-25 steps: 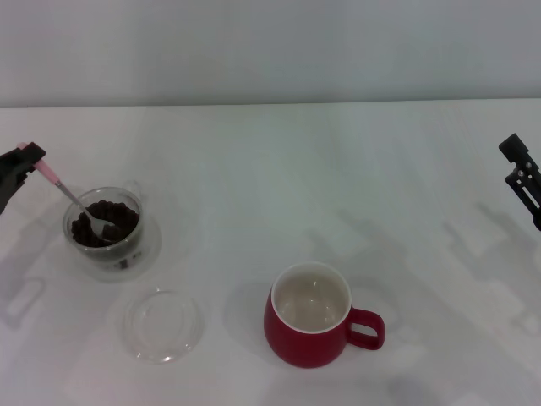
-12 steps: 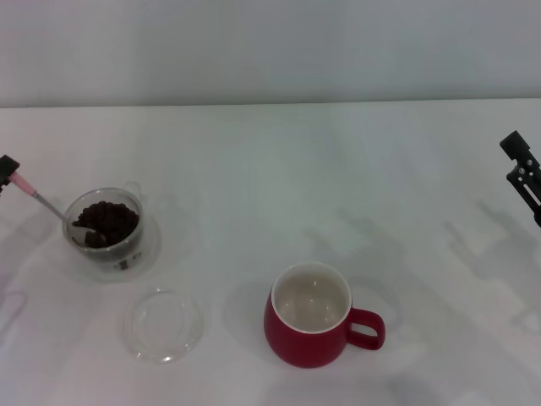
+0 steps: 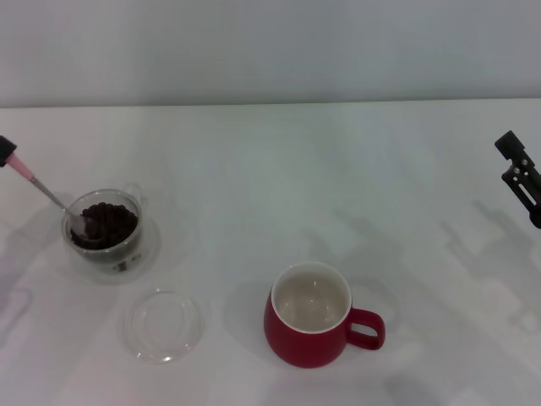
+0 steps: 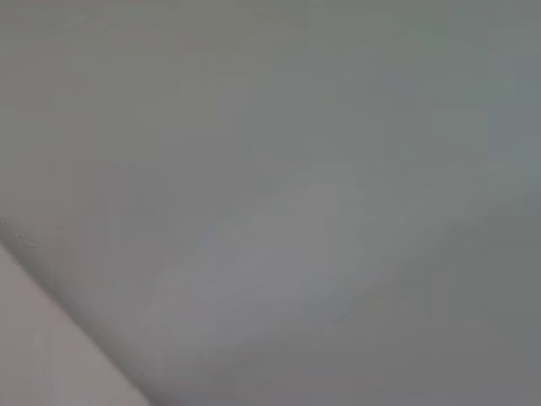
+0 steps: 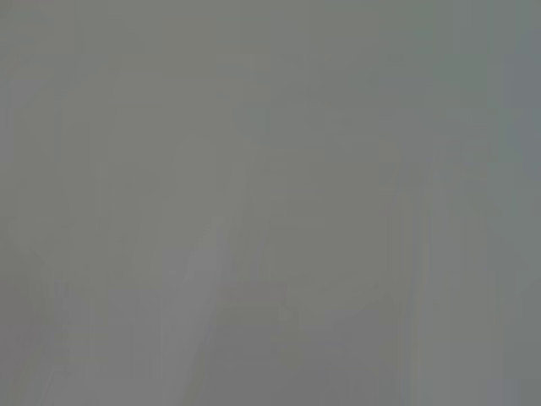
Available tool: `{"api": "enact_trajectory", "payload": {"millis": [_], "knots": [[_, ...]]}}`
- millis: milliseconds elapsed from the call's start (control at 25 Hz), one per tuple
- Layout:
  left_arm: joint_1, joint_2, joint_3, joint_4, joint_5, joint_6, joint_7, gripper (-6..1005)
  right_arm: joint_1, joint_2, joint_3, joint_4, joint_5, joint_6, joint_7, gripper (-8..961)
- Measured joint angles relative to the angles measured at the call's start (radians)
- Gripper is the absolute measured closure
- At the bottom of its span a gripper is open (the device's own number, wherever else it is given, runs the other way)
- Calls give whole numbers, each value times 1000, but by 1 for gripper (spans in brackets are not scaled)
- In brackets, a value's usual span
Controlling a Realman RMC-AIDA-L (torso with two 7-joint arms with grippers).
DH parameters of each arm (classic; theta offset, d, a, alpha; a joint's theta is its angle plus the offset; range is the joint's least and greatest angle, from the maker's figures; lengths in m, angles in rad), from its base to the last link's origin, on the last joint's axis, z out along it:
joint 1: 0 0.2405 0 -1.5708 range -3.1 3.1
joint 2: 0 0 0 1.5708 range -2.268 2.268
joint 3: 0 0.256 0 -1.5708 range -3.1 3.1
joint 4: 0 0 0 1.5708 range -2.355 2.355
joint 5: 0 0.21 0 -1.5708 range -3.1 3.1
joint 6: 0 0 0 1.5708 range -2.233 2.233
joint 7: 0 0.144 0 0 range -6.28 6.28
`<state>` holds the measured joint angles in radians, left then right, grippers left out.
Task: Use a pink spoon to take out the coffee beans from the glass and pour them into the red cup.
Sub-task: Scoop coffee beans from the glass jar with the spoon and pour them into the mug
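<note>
The glass (image 3: 106, 230) stands at the left of the white table, filled with dark coffee beans (image 3: 106, 224). The pink spoon (image 3: 44, 192) slants down into the glass from the far left, its metal bowl in the beans and its pink handle end held by my left gripper (image 3: 7, 152), which shows only as a black tip at the left edge. The red cup (image 3: 313, 317) stands at front centre, white inside, with no beans in it, handle to the right. My right gripper (image 3: 522, 176) is parked at the right edge. Both wrist views show only grey blur.
A flat clear glass dish (image 3: 163, 326) lies in front of the glass, left of the red cup. The white table (image 3: 279, 178) runs back to a pale wall.
My left gripper has drawn back to the left edge, then risen slightly. The spoon's handle followed it, and the bowl shifted toward the glass's left side among the beans. Right arm unmoved.
</note>
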<state>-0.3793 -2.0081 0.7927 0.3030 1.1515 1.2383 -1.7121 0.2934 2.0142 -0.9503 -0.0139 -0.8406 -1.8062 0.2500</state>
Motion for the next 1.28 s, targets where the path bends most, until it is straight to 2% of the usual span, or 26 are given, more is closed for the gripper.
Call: {"api": "enact_trajectory", "payload": {"millis": [280,440,720,1000,1280], "knots": [[-18,5,6,-1,16,75,-26,873,3,2,-3,3,-2,3,0,287],[-53,6,17,-9,44,93,-44,873,6,4,-5,3,-3,3,0,287],[-156,-1,134,-21,60,103,-97,872,17,5,-7,10,-5,3,0,288],[-239,-25,184,-27,72,104,-114,872,17,6,-7,14,-6,5,0,288],[-327,-53,190,-48,144,94,-111,872,16,6,-7,16,-6,4,0,288]]}}
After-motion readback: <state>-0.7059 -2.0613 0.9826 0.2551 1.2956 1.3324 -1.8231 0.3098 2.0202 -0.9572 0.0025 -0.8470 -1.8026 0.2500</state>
